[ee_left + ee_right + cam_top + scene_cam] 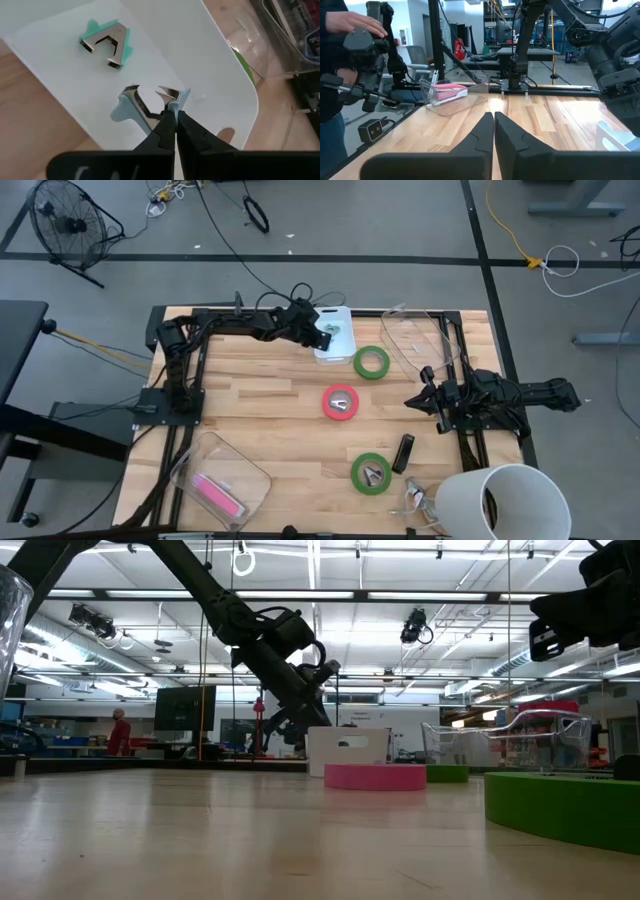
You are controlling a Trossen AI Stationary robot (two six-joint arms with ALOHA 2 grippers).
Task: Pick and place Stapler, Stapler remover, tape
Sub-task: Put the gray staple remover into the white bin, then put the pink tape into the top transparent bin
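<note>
Near bench edge: white bin standing upright at the right corner; clear container (222, 477) with a pink item (218, 495) inside at the left corner.
Near green tape roll (371, 472): flat on the bench, a metal object in its open centre, too small to identify; a small black object (403, 452) lies just beside it.
Red tape roll (341, 402): flat at mid-bench, a metal object in its centre.
Right tool (493, 120): at the right side of the bench, level with the red roll, fingers pressed together, holding nothing.
Far green tape roll (371, 362): flat, between the white tray (345, 330) and an empty clear container (418, 340).
Left tool (171, 107): over the white tray at the far edge, fingers clamped on a light blue staple remover (147, 106) whose metal claws point away from the wrist.
Second staple remover (106, 41): green, lying on the tray floor, apart from the blue one.
Beyond the bench: a person's hand (355, 21) rests on a dark device in the right wrist view; a floor fan (65, 225) stands far left.
</note>
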